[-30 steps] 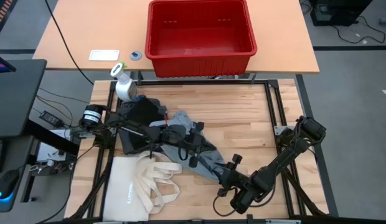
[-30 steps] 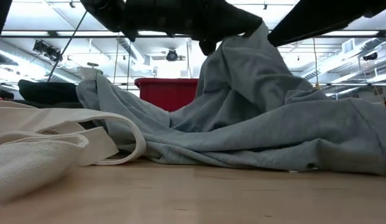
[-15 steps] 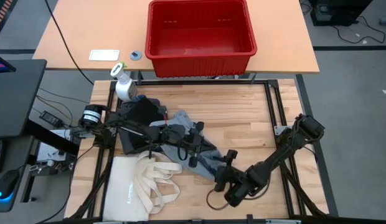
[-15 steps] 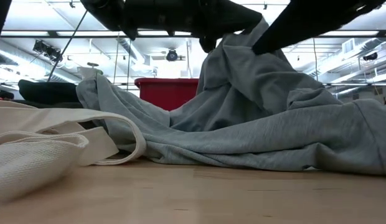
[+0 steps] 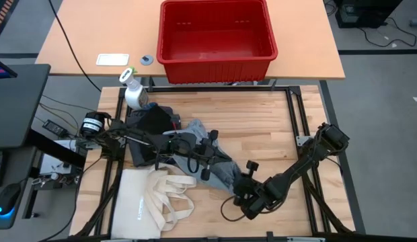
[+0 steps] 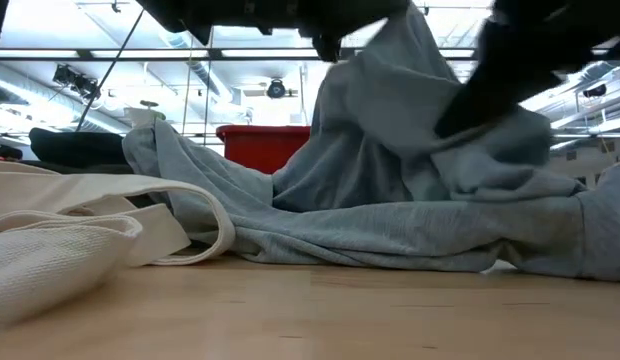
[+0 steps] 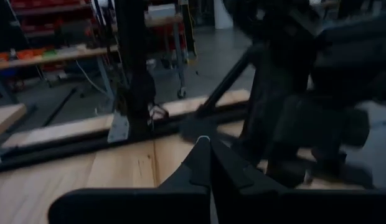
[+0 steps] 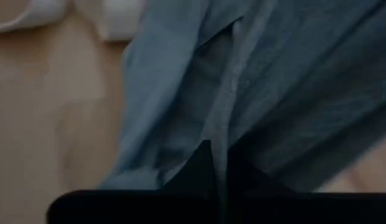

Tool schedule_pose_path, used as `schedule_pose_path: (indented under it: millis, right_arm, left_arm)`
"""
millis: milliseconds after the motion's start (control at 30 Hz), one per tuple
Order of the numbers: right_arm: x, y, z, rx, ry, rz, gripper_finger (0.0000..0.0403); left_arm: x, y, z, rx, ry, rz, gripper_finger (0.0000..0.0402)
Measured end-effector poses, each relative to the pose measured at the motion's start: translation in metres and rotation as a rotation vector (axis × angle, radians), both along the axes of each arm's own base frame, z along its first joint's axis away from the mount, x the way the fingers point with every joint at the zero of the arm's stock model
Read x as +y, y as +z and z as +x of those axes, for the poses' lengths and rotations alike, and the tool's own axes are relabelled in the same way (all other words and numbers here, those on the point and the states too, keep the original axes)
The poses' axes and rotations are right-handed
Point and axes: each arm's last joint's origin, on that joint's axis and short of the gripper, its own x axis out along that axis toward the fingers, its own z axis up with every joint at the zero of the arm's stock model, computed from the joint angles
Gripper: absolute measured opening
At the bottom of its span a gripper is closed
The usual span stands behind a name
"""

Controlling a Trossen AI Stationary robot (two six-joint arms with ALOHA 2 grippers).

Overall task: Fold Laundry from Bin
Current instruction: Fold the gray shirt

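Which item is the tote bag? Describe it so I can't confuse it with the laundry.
Start at the red bin on the far table, then come to the near left corner of the wooden worktop. The tote bag lies flat there, just nearer than the laundry: cream canvas with long looped handles, paler than any garment.

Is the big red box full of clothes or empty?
Empty. From above, the red bin shows only its bare floor, and the clothes lie heaped on the wooden table instead.

The right gripper (image 5: 243,200) has moved in and closed on the grey garment (image 5: 222,171).
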Motion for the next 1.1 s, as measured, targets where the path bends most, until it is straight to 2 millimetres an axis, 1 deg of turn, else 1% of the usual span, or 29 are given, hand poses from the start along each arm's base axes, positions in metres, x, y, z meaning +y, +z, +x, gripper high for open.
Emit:
schedule_pose_path:
  millis: [33,67,133,200,333,467,533,633,733,800,933,1033,1100]
  right_arm:
    - [0.003,0.001,-0.003,0.008,0.008,0.03,0.0016]
    - [0.006,0.002,-0.006,0.008,0.005,0.06,0.0014]
    - [0.013,0.007,-0.014,-0.003,-0.004,0.139,0.0019]
    - [0.02,0.012,-0.023,-0.009,-0.009,0.194,0.0019]
    - [0.03,0.02,-0.043,-0.004,-0.04,0.286,0.0008]
    - [0.034,0.022,-0.06,0.101,-0.111,0.412,0.0011]
    - [0.036,0.021,-0.064,0.167,-0.158,0.488,0.0015]
    - [0.039,0.018,-0.067,0.272,-0.22,0.617,0.0017]
    - [0.043,0.015,-0.069,0.382,-0.31,0.735,0.0014]
    - [0.044,0.014,-0.072,0.462,-0.391,0.809,0.0013]
    - [0.051,0.013,-0.081,0.584,-0.515,0.904,0.0015]
    - [0.055,0.014,-0.087,0.671,-0.556,0.948,0.0017]
    - [0.057,0.014,-0.089,0.694,-0.573,0.958,0.0017]
  left_arm:
    - [0.0,-0.001,-0.001,0.017,0.0,0.004,0.0005]
    - [0.0,-0.003,-0.001,0.044,0.0,0.01,0.0005]
    - [0.0,-0.007,-0.002,0.08,-0.004,0.047,0.001]
    - [0.001,-0.009,-0.005,0.125,-0.01,0.088,0.0028]
    - [-0.004,-0.006,-0.014,0.186,-0.045,0.178,0.0093]
    - [-0.009,-0.012,-0.027,0.319,-0.109,0.339,0.0163]
    - [-0.006,-0.018,-0.03,0.386,-0.086,0.38,0.0186]
    - [0.009,-0.03,-0.028,0.484,-0.027,0.372,0.0205]
    - [0.027,-0.042,-0.024,0.544,0.021,0.355,0.0207]
    - [0.04,-0.046,-0.021,0.556,0.056,0.346,0.0205]
    - [0.069,-0.055,-0.019,0.598,0.118,0.325,0.02]
    - [0.089,-0.057,-0.019,0.595,0.126,0.285,0.0199]
    - [0.102,-0.058,-0.02,0.602,0.138,0.263,0.0199]
